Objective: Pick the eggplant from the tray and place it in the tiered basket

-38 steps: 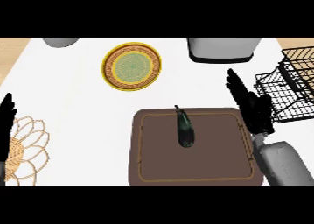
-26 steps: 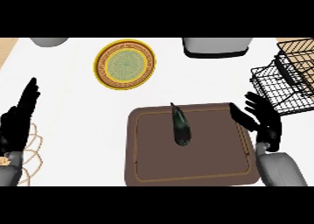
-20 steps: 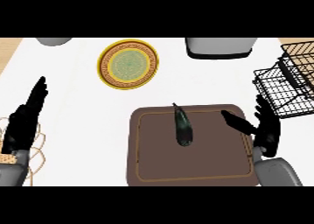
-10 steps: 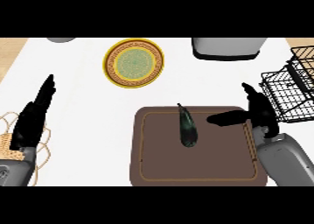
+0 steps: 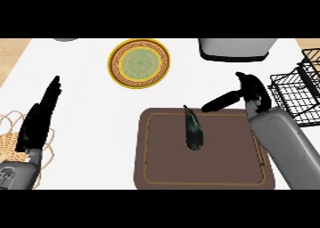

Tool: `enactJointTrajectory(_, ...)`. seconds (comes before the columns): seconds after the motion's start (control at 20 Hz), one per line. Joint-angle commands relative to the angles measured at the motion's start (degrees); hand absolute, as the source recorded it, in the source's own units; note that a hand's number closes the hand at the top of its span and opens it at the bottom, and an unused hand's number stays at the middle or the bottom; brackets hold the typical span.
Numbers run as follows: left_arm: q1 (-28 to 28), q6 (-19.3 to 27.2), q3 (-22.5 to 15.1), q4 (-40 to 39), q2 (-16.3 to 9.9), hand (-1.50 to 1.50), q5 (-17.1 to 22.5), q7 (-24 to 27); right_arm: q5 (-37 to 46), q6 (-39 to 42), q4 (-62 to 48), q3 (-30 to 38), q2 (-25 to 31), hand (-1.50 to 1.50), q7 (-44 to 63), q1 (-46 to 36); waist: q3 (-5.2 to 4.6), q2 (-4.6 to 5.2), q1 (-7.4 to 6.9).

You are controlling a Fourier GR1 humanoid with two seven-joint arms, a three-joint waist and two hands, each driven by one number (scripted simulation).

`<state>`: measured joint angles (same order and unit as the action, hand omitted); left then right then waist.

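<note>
Since half a second ago the right robot hand (image 5: 249, 91) has shifted a little nearer the tray's (image 5: 162, 169) far right corner, thumb stretched toward the eggplant (image 5: 193, 128) without touching it. Its fingers are spread wide and hold nothing. The left robot hand (image 5: 38, 119) rests open at the left, fingers straight. The eggplant lies lengthwise on the brown tray, stem end pointing away toward the bench's (image 5: 83, 102) far side, well away from the tiered basket (image 5: 307, 91)

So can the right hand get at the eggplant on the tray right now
Probably yes. The right hand hovers open over the tray's far right corner, and nothing lies between it and the eggplant, which sits uncovered mid-tray.
</note>
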<state>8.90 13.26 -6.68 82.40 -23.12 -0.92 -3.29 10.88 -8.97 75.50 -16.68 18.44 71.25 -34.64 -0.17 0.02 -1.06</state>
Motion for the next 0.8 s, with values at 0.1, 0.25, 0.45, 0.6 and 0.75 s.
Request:
enactJointTrajectory(0.1,0.2,-1.1,1.3,-0.5,-0.9,0.0,0.4,0.1,-3.0,4.4,-8.7,0.1,-4.0,-1.5,14.0,-6.2,0.0,-0.08,0.19)
enactJointTrajectory(0.25,0.6,-0.8,1.6,-0.1,-0.7,0.0,0.4,-1.1,-3.0,5.3,-11.7,-1.5,-5.1,-1.5,14.0,-6.7,-0.03,-0.31,0.66)
enactJointTrajectory(0.45,-0.1,-0.8,1.7,-0.4,-0.3,0.0,0.2,-0.5,-4.6,7.0,-14.7,-1.0,-5.3,-1.5,14.0,-7.7,0.0,-0.51,1.33)
enactJointTrajectory(0.6,-0.6,-1.0,1.4,-0.6,-0.1,0.0,-0.5,0.3,-4.2,6.9,-16.3,-1.4,-5.8,-1.5,14.0,-8.1,0.08,-0.28,0.98)
enactJointTrajectory(0.75,0.1,-1.2,2.0,-1.3,0.5,0.0,-0.2,0.9,-3.2,5.8,-17.7,-2.6,-8.6,-1.5,14.0,-9.4,0.07,-0.3,1.16)
